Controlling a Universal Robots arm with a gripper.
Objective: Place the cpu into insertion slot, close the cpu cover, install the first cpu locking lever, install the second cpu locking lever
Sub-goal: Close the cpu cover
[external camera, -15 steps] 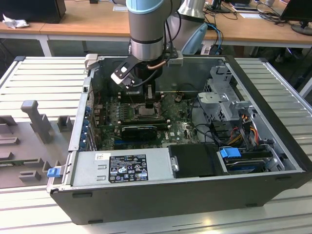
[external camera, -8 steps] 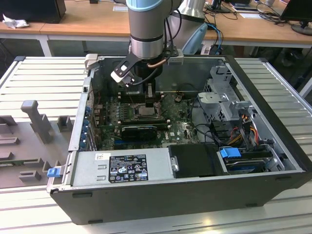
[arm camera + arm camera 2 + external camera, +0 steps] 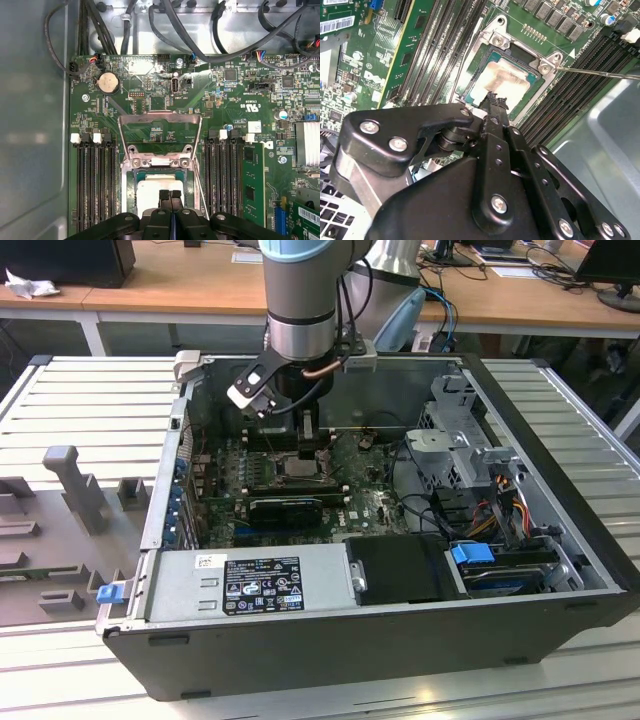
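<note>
Gripper [image 3: 170,196] fingers pressed together, holding nothing, tips over one edge of the cpu [image 3: 507,80]; contact unclear. Cpu lies flat in the slot [image 3: 536,80]. Cover [image 3: 160,117] is flipped open, on the slot's side opposite my tips.

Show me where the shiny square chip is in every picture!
Exterior view: the cpu sits mid-motherboard, under the gripper.
Second wrist view: the cpu lies flat, just past the gripper.
First wrist view: the cpu lies at the gripper.
Shared landmark: the gripper's black jaws.
</note>
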